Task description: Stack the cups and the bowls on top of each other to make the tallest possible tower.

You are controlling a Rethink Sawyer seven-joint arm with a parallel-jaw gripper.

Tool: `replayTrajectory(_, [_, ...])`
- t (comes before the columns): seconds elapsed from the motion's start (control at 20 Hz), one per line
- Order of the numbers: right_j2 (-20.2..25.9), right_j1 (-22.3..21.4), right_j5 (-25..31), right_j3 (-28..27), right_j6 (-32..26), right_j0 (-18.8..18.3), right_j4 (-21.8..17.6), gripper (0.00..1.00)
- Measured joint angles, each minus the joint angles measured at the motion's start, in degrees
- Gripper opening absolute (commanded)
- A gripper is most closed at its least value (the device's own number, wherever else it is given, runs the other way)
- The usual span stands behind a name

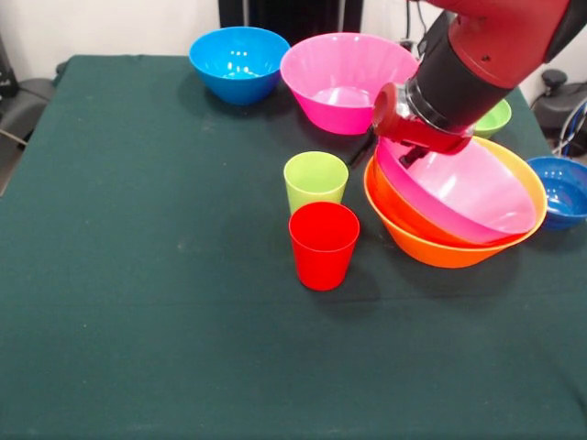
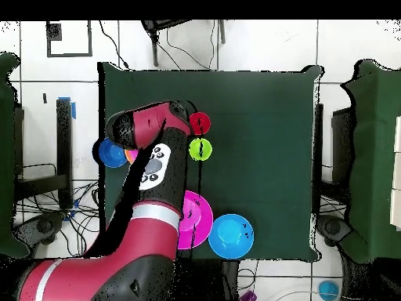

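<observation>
The tower (image 1: 456, 203) so far is a big pink bowl (image 1: 463, 191) nested in the big orange bowl (image 1: 431, 240), both tilted so their open mouths face up and away from the red cup (image 1: 323, 245). The gripper (image 1: 410, 151) sits at the pink bowl's rim on the side nearest the second big pink bowl (image 1: 347, 81), its wrist a red fitting right over that rim; its fingers are hidden, so I cannot tell if it grips the rim or has let go. Beside the orange bowl, the lime green cup (image 1: 315, 181) and the red cup stand upright on the worktop (image 1: 156, 302), mouths up, touching or nearly so. The light blue bowl (image 1: 239, 62) lies beyond them, next to the second pink bowl. The overhead view hides the tower under the arm (image 2: 149, 161).
</observation>
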Motion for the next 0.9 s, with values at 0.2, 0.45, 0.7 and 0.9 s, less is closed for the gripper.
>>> replayTrajectory(0.2, [0.07, 0.42, 0.0, 0.02, 0.0, -0.14, 0.0, 1.0])
replayTrajectory(0.45, [0.77, 0.32, -0.01, 0.32, 0.0, -0.79, 0.01, 1.0])
replayTrajectory(0.7, [3.3, -1.05, -0.01, 1.8, 0.0, -2.85, 0.01, 1.0])
replayTrajectory(0.9, [5.28, -2.38, -0.01, 3.57, 0.0, -4.65, 0.0, 1.0])
